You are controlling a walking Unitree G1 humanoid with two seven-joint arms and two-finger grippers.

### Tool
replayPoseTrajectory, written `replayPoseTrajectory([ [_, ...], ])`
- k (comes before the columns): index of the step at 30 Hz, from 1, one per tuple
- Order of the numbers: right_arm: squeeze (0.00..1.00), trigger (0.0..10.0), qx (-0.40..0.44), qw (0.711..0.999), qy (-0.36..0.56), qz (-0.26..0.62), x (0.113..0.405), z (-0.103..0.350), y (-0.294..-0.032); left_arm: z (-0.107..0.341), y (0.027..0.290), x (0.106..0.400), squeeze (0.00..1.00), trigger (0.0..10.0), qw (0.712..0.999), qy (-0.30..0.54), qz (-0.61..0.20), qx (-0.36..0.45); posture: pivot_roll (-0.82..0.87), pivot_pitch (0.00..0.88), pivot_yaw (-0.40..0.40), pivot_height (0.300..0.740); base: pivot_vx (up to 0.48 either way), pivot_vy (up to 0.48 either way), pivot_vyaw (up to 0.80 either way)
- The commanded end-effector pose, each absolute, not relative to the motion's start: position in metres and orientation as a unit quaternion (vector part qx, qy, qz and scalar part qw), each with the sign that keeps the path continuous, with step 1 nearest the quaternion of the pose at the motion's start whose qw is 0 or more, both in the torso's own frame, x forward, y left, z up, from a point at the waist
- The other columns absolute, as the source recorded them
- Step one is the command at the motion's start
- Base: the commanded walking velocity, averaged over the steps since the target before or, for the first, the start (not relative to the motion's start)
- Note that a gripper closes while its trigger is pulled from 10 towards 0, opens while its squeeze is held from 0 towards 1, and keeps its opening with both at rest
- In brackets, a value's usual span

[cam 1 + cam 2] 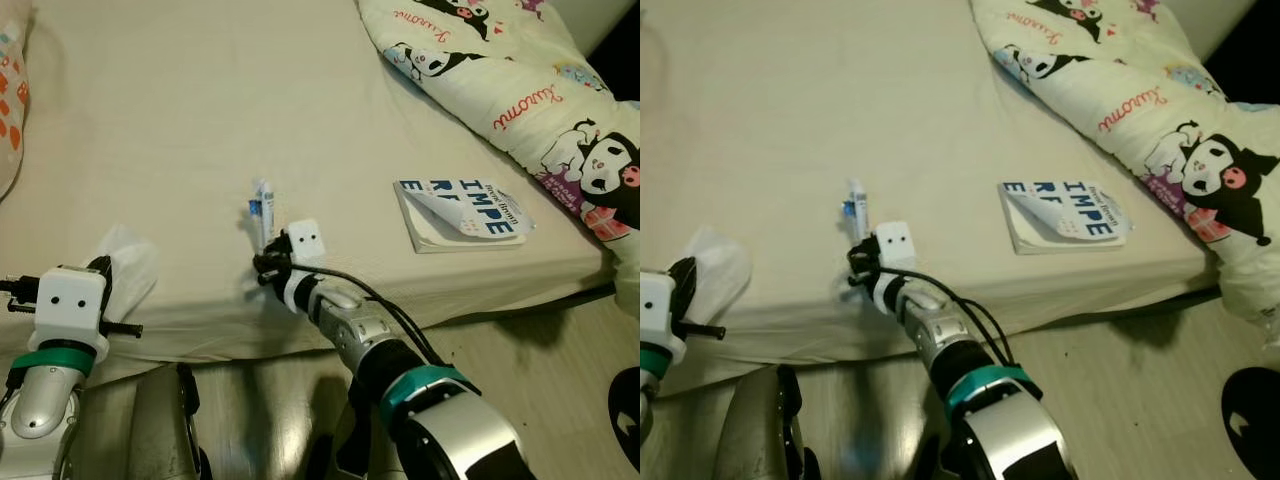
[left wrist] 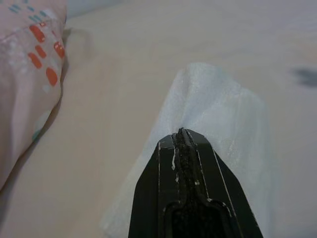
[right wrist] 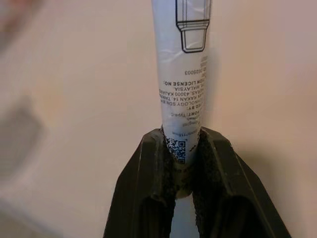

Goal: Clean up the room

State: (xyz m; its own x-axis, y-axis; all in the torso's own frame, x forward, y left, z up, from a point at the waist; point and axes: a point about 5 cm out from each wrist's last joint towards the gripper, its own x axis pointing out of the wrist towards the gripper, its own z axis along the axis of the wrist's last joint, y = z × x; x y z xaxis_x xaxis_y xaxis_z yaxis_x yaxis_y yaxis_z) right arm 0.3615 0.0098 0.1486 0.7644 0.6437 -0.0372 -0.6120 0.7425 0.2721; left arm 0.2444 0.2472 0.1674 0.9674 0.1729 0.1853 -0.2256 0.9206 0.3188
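Right wrist view: my right gripper [image 3: 182, 148] has its jaws closed on the tail of a thin, light printed packet [image 3: 181, 74], which sticks out ahead of them over the bed [image 1: 180, 150]; it looks crushable and slick, so I grip low. My left gripper [image 2: 183, 136] has its jaws pressed together on a soft white tissue [image 2: 218, 109], limp and weightless.

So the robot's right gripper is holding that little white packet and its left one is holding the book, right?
Not quite. The left gripper is shut on a white tissue, as the left wrist view shows; the book lies untouched on the bed. The right gripper does hold the white packet.
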Motion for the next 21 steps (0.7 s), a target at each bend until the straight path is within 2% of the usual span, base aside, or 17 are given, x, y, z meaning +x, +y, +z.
replayPoseTrajectory([
  [1, 0.00, 0.0, 0.198, 0.902, 0.049, 0.381, 0.337, 0.152, 0.051, 0.165, 0.244, 0.245, 0.00, 0.0, 0.977, -0.068, 0.097, 0.175, 0.25, 0.220, -0.122, 0.500, 0.000, 0.000, 0.00],
  [2, 0.00, 0.0, 0.209, 0.904, -0.011, 0.374, 0.342, 0.162, 0.028, 0.171, 0.240, 0.250, 0.00, 10.0, 0.979, -0.075, 0.092, 0.165, 0.23, 0.195, -0.108, 0.500, 0.000, 0.000, 0.00],
  [3, 0.00, 0.0, 0.209, 0.904, -0.011, 0.374, 0.342, 0.162, 0.028, 0.171, 0.240, 0.250, 0.00, 10.0, 0.979, -0.075, 0.092, 0.165, 0.23, 0.195, -0.108, 0.500, 0.000, 0.000, 0.00],
  [4, 0.00, 0.0, 0.210, 0.903, -0.034, 0.372, 0.341, 0.166, 0.019, 0.173, 0.239, 0.251, 0.00, 10.0, 0.980, -0.078, 0.089, 0.157, 0.23, 0.195, -0.108, 0.500, 0.000, 0.000, 0.00],
  [5, 0.00, 0.0, 0.210, 0.912, -0.066, 0.346, 0.339, 0.166, -0.003, 0.181, 0.231, 0.253, 0.00, 10.0, 0.984, -0.089, 0.070, 0.136, 0.22, 0.170, -0.095, 0.500, 0.000, 0.000, 0.00],
  [6, 0.00, 0.0, 0.210, 0.912, -0.066, 0.346, 0.339, 0.166, -0.003, 0.181, 0.231, 0.253, 0.00, 10.0, 0.984, -0.089, 0.070, 0.136, 0.22, 0.170, -0.095, 0.500, 0.000, 0.000, 0.00],
  [7, 0.00, 9.6, 0.199, 0.923, -0.084, 0.318, 0.335, 0.163, -0.023, 0.190, 0.223, 0.255, 0.00, 10.0, 0.986, -0.101, 0.049, 0.126, 0.21, 0.153, -0.085, 0.500, 0.000, 0.000, 0.00],
  [8, 0.00, 10.0, 0.185, 0.933, -0.092, 0.295, 0.329, 0.158, -0.038, 0.197, 0.216, 0.257, 0.00, 10.0, 0.986, -0.112, 0.035, 0.121, 0.20, 0.149, -0.082, 0.500, 0.000, 0.000, 0.00],
  [10, 0.00, 10.0, 0.172, 0.948, -0.094, 0.249, 0.321, 0.149, -0.061, 0.208, 0.207, 0.260, 0.00, 10.0, 0.985, -0.127, 0.011, 0.115, 0.19, 0.129, -0.068, 0.500, 0.000, 0.000, 0.00],
  [13, 0.00, 10.0, 0.158, 0.957, -0.095, 0.225, 0.317, 0.142, -0.072, 0.212, 0.200, 0.264, 0.00, 10.0, 0.985, -0.130, -0.004, 0.110, 0.18, 0.112, -0.052, 0.500, 0.000, 0.000, 0.00],
  [15, 0.00, 10.0, 0.144, 0.969, -0.101, 0.175, 0.312, 0.134, -0.091, 0.215, 0.188, 0.273, 0.00, 10.0, 0.988, -0.125, -0.028, 0.088, 0.15, 0.079, -0.022, 0.500, 0.000, 0.000, 0.00],
  [21, 0.00, 10.0, 0.123, 0.979, -0.110, 0.121, 0.316, 0.139, -0.108, 0.210, 0.170, 0.293, 0.00, 10.0, 0.991, -0.099, -0.053, 0.065, 0.11, 0.050, 0.011, 0.529, 0.000, 0.000, 0.00],
])
